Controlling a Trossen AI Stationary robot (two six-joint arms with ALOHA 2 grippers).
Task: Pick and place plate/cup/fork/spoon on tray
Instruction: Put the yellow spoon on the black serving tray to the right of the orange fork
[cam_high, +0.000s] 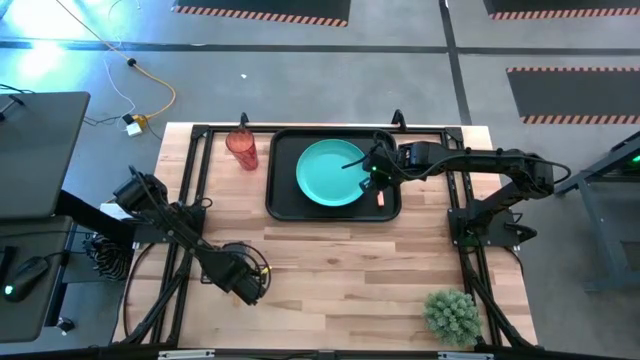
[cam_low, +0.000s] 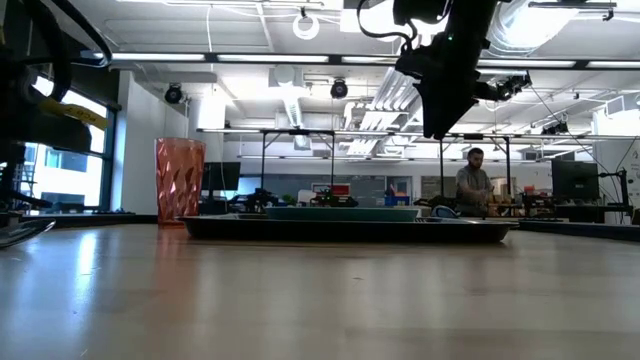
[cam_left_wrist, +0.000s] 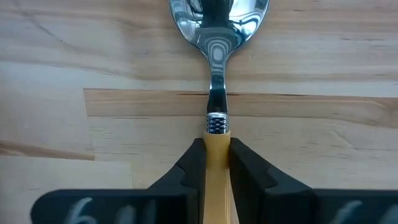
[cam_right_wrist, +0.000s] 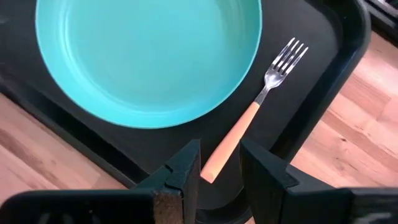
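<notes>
Spoon (cam_left_wrist: 217, 37) lies on the bare wood near the table's front-left, its orange handle pinched by the left gripper (cam_left_wrist: 216, 163); a shallow hold could let it swing or slip on lifting. On the tray (cam_high: 283, 200), the plate (cam_high: 330, 172) and fork (cam_right_wrist: 252, 118) rest, right gripper (cam_right_wrist: 219, 165) spread above the fork handle. The cup (cam_high: 242, 148) stands outside.

Left gripper (cam_left_wrist: 216, 171) sits low at the near left, fingers clamped; right gripper (cam_right_wrist: 217, 171) hovers just right of the plate, fingers apart.
</notes>
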